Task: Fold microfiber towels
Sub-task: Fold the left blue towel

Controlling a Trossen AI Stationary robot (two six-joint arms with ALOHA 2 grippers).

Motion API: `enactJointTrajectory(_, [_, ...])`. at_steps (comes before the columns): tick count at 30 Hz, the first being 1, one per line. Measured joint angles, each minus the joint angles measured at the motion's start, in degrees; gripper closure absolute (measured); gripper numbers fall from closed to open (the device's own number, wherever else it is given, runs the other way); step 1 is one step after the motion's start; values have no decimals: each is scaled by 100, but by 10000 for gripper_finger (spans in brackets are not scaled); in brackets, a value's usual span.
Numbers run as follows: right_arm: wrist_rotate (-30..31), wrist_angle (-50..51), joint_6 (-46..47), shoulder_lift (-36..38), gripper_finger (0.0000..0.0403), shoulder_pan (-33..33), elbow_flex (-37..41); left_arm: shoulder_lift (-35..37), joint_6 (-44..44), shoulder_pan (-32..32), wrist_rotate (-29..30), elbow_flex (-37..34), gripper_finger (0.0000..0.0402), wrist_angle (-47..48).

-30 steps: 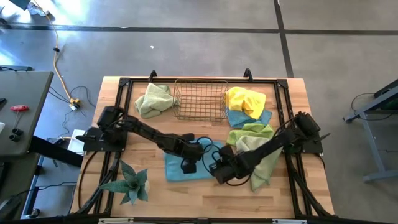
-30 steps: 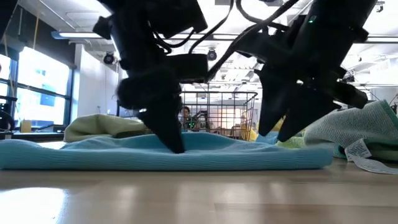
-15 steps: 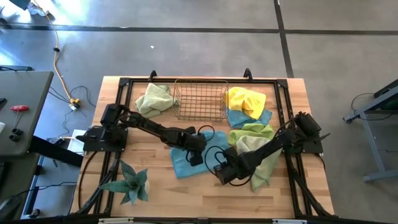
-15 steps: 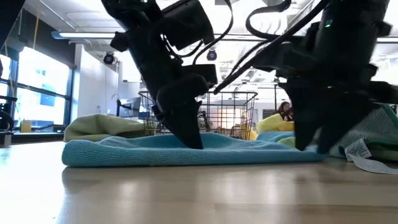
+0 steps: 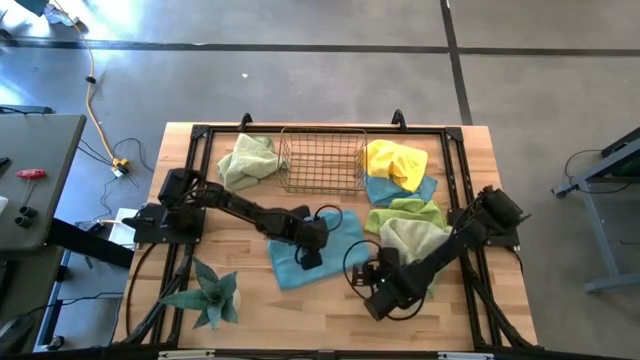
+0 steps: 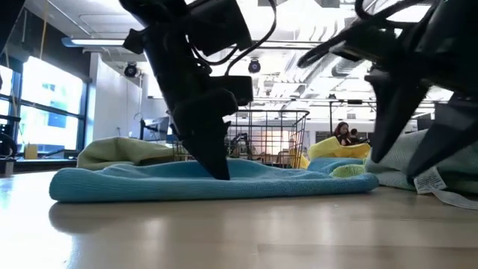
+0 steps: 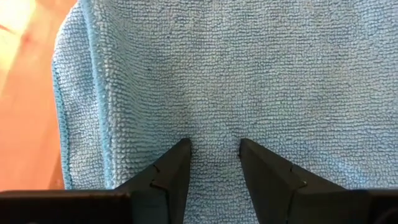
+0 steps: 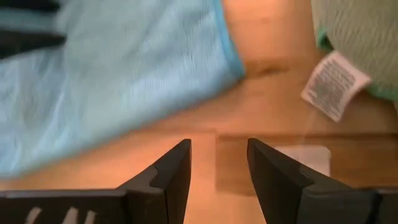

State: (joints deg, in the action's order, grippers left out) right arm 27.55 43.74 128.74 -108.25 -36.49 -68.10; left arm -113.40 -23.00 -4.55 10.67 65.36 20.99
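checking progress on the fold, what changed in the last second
The flat light blue microfiber towel was drawn in, its spread narrower and skewed. The left gripper stays pressed on it, fingers parted. The right gripper pulled off the towel toward the table's near edge and hangs open over bare wood. The copper wire basket and the other towels stayed put.

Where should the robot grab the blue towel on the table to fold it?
Probably the blue towel's free corner nearest the right gripper, coming from above. It lies flat with that edge bare, while the left gripper presses its middle.
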Motion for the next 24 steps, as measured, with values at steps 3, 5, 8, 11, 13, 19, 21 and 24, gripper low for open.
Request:
enactJointTrajectory(3, [-3, 173, -10, 2, 254, 171, 54, 2, -154, -85, -31, 0, 268, 7])
enactJointTrajectory(5, [-116, 185, -25, 2, 254, 287, 112, 2, -213, -137, -40, -2, 268, 7])
enactJointTrajectory(8, [-560, -319, -337, 2, 254, 424, 275, 29, -231, -199, -92, -7, 268, 37])
enactJointTrajectory(11, [-510, -967, -492, 48, 253, 461, 602, 31, -234, -221, -100, -7, 268, 38])
enactJointTrajectory(13, [-434, -1290, -376, 63, 253, 466, 811, 31, -239, -234, -98, -7, 268, 40])
enactJointTrajectory(19, [-351, -1384, -222, 61, 255, 468, 917, 31, -324, -234, -98, -7, 268, 37])
enactJointTrajectory(21, [-295, -1394, -323, 46, 263, 470, 899, 31, -324, -234, -98, -7, 268, 36])
enactJointTrajectory(24, [-181, -1436, -321, 32, 291, 470, 903, 31, -332, -234, -95, -9, 268, 32])
